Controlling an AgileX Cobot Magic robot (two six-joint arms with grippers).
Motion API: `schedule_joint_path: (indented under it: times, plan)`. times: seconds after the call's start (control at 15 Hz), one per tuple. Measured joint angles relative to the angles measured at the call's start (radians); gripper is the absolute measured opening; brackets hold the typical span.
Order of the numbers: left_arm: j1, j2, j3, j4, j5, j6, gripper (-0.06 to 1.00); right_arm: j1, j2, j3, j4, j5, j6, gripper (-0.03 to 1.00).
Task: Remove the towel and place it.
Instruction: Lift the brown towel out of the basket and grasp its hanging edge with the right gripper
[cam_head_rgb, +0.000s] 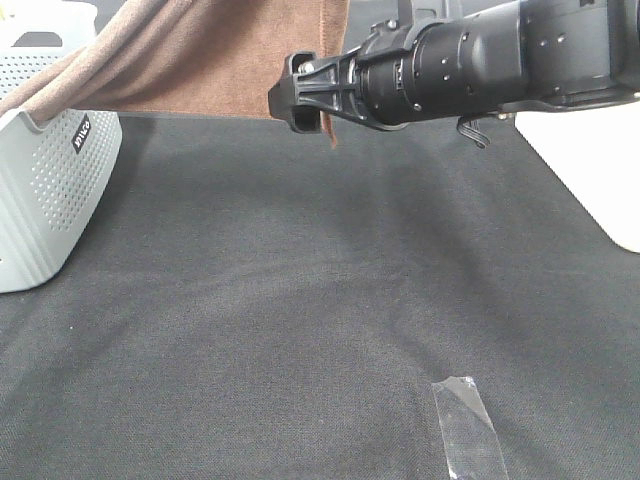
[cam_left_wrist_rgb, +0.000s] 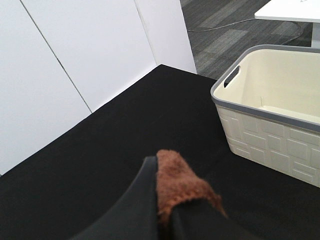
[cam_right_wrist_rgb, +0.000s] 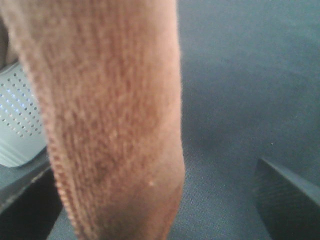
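R gripper (cam_head_rgb: 300, 95) looms closest in ext high view, over black table (cam_head_rgb: 300, 300), at the hanging edge of the brown towel (cam_head_rgb: 200, 60), which spans the far side and drapes onto the grey basket (cam_head_rgb: 45, 190) at the left edge; tape strip (cam_head_rgb: 465, 425) lies near the front edge. L wrist: L gripper (cam_left_wrist_rgb: 162, 202) fingers (cam_left_wrist_rgb: 132, 200) pressed together, pinching a towel tuft above the table, w/ cream basket (cam_left_wrist_rgb: 270, 120) nearby. R wrist: fingers (cam_right_wrist_rgb: 287, 200) spread wide, towel hanging btwn them, unpinched.
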Motion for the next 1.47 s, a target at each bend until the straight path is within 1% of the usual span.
schedule_joint_path:
  times: [0.07, 0.13, 0.2, 0.27, 0.33, 0.4, 0.53, 0.67, 0.73, 0.93, 1.07, 1.2, 1.27, 1.33, 1.4, 1.47]
  plan:
    - [0.0, 0.0, 0.0, 0.001, 0.0, 0.0, 0.0, 0.0, -0.003, 0.0, -0.009, 0.002, -0.004, 0.86]
    - [0.0, 0.0, 0.0, 0.001, 0.0, 0.0, 0.0, 0.0, -0.006, 0.0, -0.018, 0.003, -0.007, 0.7]
    - [0.0, 0.0, 0.0, 0.001, 0.0, 0.0, 0.0, 0.0, -0.015, 0.0, -0.02, 0.003, -0.008, 0.51]
    - [0.0, 0.0, 0.0, 0.001, 0.0, 0.0, 0.0, 0.0, -0.026, 0.0, -0.02, 0.002, -0.008, 0.28]
    - [0.0, 0.0, 0.0, 0.001, 0.0, 0.0, 0.0, 0.0, -0.034, 0.0, -0.02, 0.002, -0.008, 0.09]
    - [0.0, 0.0, 0.0, 0.001, 0.0, 0.001, 0.0, 0.0, -0.037, 0.0, -0.02, 0.002, -0.008, 0.01]
    - [0.0, 0.0, 0.0, 0.001, 0.012, 0.001, 0.0, 0.0, -0.039, 0.0, -0.021, 0.002, -0.008, 0.01]
    - [0.0, 0.0, 0.0, 0.006, 0.052, 0.007, 0.0, 0.0, -0.041, 0.0, -0.021, 0.002, -0.008, 0.01]
    - [-0.001, 0.0, 0.0, 0.021, 0.082, 0.032, 0.0, 0.0, -0.053, 0.0, -0.021, 0.002, -0.008, 0.01]
    - [-0.001, 0.0, 0.0, 0.108, 0.186, 0.125, 0.0, 0.0, -0.15, 0.002, -0.036, 0.002, -0.029, 0.01]
    - [-0.001, 0.0, 0.0, 0.152, 0.215, 0.135, 0.0, 0.0, -0.219, 0.008, -0.076, 0.002, -0.068, 0.01]
    - [-0.001, 0.0, 0.0, 0.159, 0.215, 0.129, 0.0, 0.0, -0.268, 0.039, -0.158, 0.02, -0.109, 0.01]
    - [-0.001, 0.0, 0.0, 0.16, 0.215, 0.116, 0.0, 0.0, -0.287, 0.061, -0.226, 0.051, -0.113, 0.01]
    - [-0.001, 0.0, 0.0, 0.16, 0.215, 0.103, 0.0, 0.0, -0.293, 0.08, -0.297, 0.102, -0.107, 0.01]
    - [-0.001, 0.0, 0.0, 0.16, 0.215, 0.093, 0.0, 0.0, -0.293, 0.098, -0.393, 0.177, -0.07, 0.01]
    - [-0.001, 0.0, 0.0, 0.16, 0.215, 0.087, 0.0, 0.0, -0.287, 0.102, -0.502, 0.256, 0.01, 0.01]
